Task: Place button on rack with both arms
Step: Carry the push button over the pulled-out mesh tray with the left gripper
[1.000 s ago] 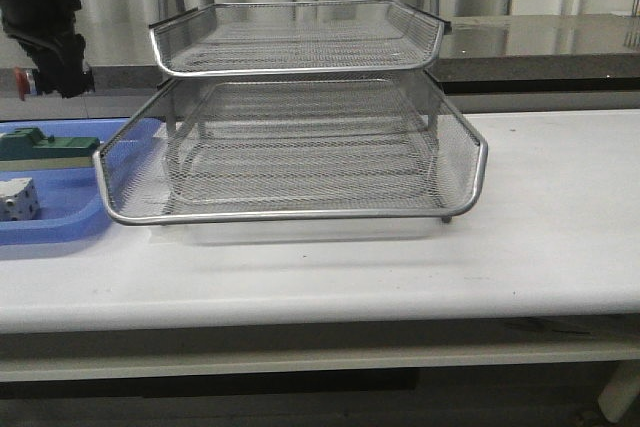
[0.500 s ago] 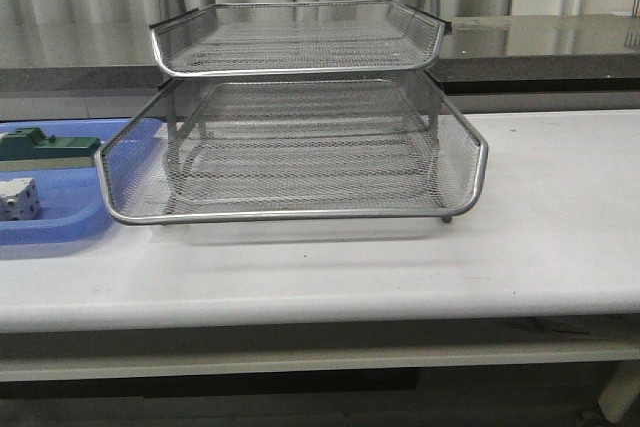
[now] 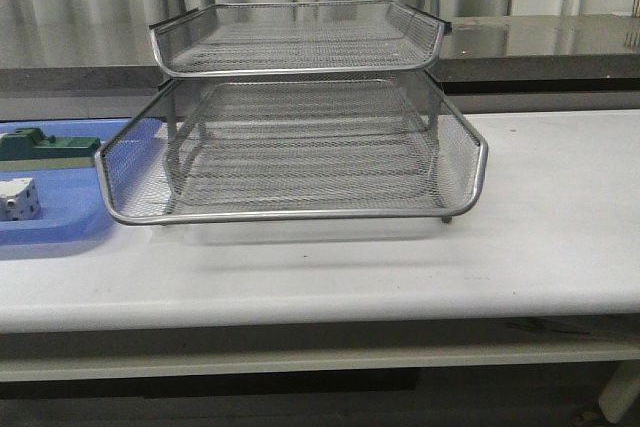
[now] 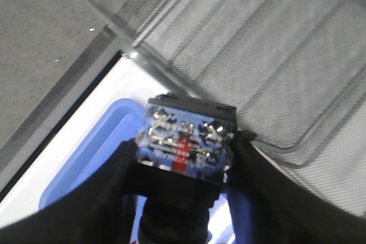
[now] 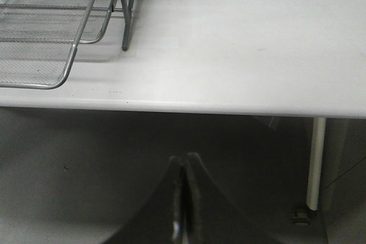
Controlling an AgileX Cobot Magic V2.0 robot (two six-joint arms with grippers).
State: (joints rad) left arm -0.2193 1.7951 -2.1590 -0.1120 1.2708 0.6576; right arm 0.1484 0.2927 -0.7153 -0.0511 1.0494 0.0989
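Between the left gripper [image 4: 183,158] fingers sat the button [image 4: 186,141], clamped above the rack [image 3: 300,137] corner and blue tray [image 3: 60,212], rear block facing the camera, long axis pointing away, red head hidden. Right gripper [image 5: 183,198] was closed, empty, off the table [image 3: 540,237] edge.

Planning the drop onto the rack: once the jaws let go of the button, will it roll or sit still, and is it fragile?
The button looks rigid, probably hard plastic with metal screws, so likely sturdy. Its squarish rear block should resist rolling, though the round body below might turn it. The rack mesh probably gives some grip.
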